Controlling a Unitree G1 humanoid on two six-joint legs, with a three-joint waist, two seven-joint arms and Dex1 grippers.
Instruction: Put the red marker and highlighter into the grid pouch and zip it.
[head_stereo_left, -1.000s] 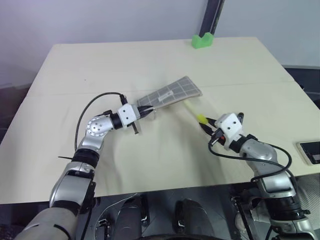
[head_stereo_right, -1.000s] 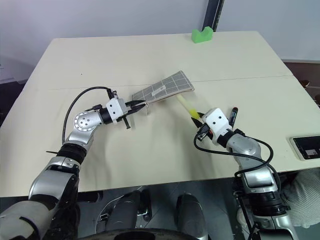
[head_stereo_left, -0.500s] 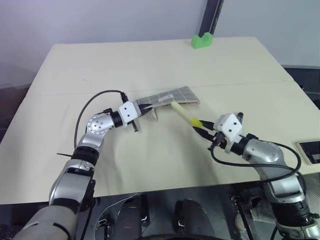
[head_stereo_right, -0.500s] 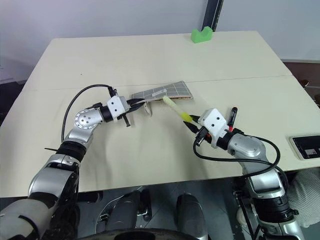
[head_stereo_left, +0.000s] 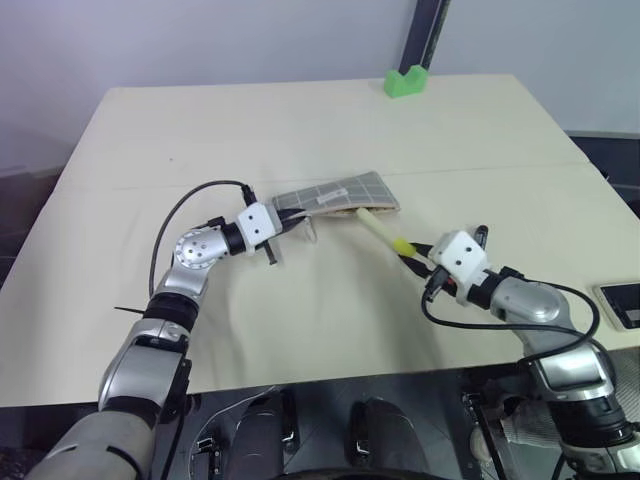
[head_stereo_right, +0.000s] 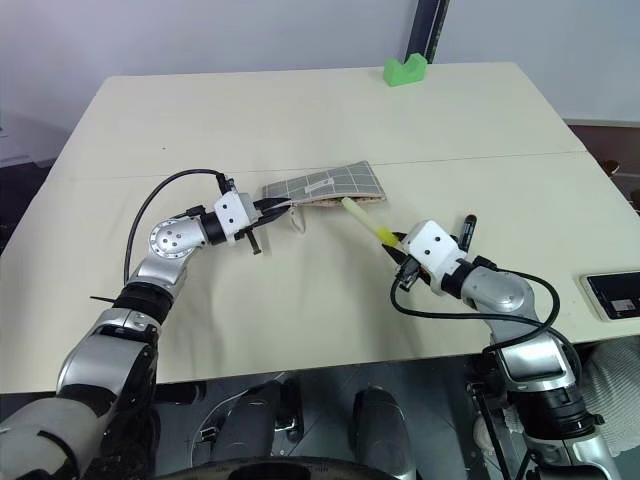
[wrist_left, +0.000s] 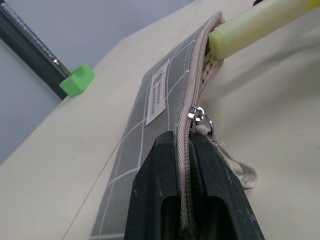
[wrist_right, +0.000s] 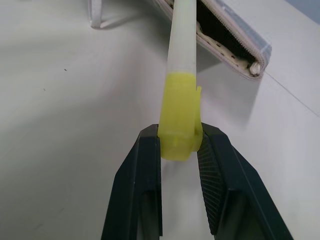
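bearing unreadable label, grid pouch (wrist_left: 150, 130)

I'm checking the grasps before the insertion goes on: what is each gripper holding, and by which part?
Left gripper: the grid pouch, by its zipper edge. Right gripper: the highlighter, by its yellow end.

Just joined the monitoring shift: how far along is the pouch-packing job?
Done: the left gripper holds the grey grid fabric pouch open. In hand: the right gripper is feeding the cream, yellow-ended highlighter into its mouth. Left: the red-and-black marker lies on the beige table; zip unclosed.
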